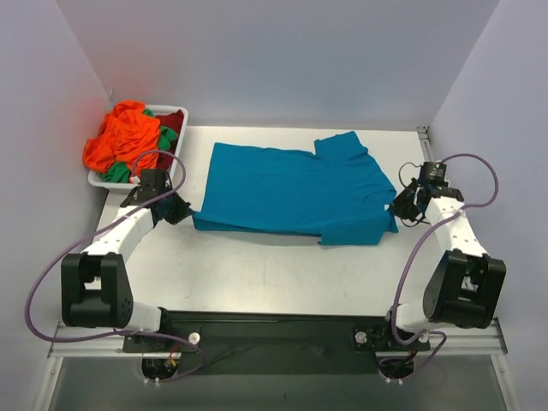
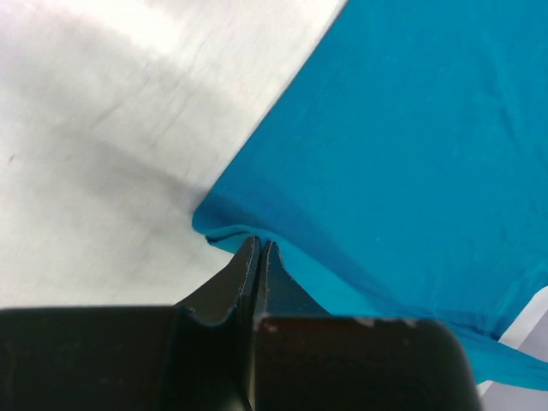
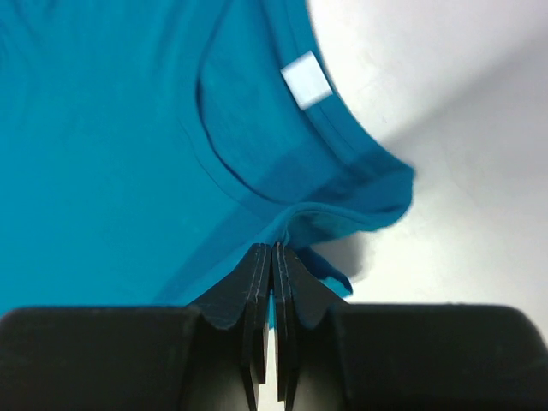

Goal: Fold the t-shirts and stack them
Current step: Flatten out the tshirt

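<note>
A teal-blue t-shirt lies spread across the middle of the table, folded lengthwise, with a sleeve at the back right. My left gripper is shut on the shirt's near left corner. My right gripper is shut on the shirt's right edge by the collar; the white neck label shows there. Orange, green and dark red t-shirts lie crumpled in the white tray at the back left.
The table's bare white surface lies in front of the shirt. Grey walls close in the back and both sides. Purple cables loop from both arms.
</note>
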### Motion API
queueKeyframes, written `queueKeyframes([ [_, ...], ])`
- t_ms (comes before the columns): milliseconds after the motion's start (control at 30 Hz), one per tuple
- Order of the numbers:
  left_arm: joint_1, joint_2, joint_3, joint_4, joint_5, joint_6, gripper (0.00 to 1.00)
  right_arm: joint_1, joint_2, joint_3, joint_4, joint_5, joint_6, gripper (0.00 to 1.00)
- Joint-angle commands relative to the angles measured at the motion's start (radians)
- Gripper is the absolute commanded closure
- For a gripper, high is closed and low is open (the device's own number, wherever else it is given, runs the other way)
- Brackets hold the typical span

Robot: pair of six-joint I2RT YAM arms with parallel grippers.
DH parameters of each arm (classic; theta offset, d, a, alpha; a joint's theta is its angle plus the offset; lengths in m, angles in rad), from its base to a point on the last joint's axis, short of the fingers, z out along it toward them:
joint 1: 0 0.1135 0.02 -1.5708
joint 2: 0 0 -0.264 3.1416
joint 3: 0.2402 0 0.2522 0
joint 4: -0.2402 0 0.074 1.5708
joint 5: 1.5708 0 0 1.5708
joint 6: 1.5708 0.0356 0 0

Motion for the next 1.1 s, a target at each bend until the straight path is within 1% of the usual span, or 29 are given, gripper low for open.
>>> queueKeyframes([
  [0,-0.007,0.072,0.14,0.082,-0.014,0.01,1.0,-0.009,0.103,0.121,0.012,-0.019,-0.01,0.95],
  [33,-0.012,0.091,0.152,0.086,-0.016,0.01,1.0,-0.007,0.147,0.135,0.021,-0.029,-0.011,0.93],
  [67,-0.015,0.123,0.172,0.094,-0.013,0.01,1.0,-0.006,0.166,0.14,0.036,-0.063,-0.002,0.88],
  [133,-0.021,0.15,0.184,0.102,-0.005,0.013,1.0,-0.002,0.218,0.162,0.064,-0.089,-0.004,0.79],
  [167,-0.029,0.172,0.183,0.124,0.001,0.013,1.0,-0.004,0.228,0.166,0.067,-0.1,-0.002,0.68],
  [233,-0.035,0.187,0.18,0.137,0.007,0.013,1.0,0.002,0.217,0.157,0.069,-0.089,-0.008,0.49],
  [267,-0.041,0.193,0.178,0.146,0.007,0.014,1.0,0.011,0.199,0.148,0.069,-0.067,-0.01,0.33],
  [300,-0.044,0.195,0.172,0.152,0.009,0.014,1.0,0.016,0.179,0.136,0.066,-0.053,-0.014,0.28],
  [333,-0.044,0.197,0.169,0.157,0.012,0.013,1.0,0.019,0.124,0.096,0.066,-0.04,-0.014,0.26],
  [433,-0.047,0.191,0.158,0.163,0.016,0.013,1.0,0.037,-0.019,-0.001,0.064,0.003,0.006,0.31],
  [467,-0.047,0.183,0.155,0.162,0.016,0.011,1.0,0.037,-0.092,-0.086,0.069,0.016,0.019,0.35],
  [500,-0.049,0.18,0.155,0.158,0.016,0.01,1.0,0.037,-0.093,-0.129,0.079,0.021,0.019,0.38],
  [533,-0.047,0.175,0.151,0.158,0.016,0.008,1.0,0.036,-0.149,-0.166,0.084,0.03,0.032,0.42],
  [567,-0.049,0.169,0.15,0.155,0.015,0.005,1.0,0.039,-0.168,-0.241,0.101,0.026,0.035,0.48],
  [600,-0.049,0.167,0.147,0.155,0.016,0.007,1.0,0.037,-0.189,-0.271,0.119,0.014,0.035,0.5],
  [700,-0.049,0.161,0.143,0.155,0.018,-0.001,1.0,0.047,-0.181,-0.338,0.174,-0.023,0.036,0.5],
  [833,-0.049,0.158,0.14,0.152,0.022,-0.004,1.0,0.059,-0.102,-0.341,0.216,-0.049,0.039,0.51],
  [1067,-0.049,0.148,0.129,0.152,0.026,-0.007,1.0,0.091,-0.006,-0.34,0.268,-0.033,0.059,0.52],
])
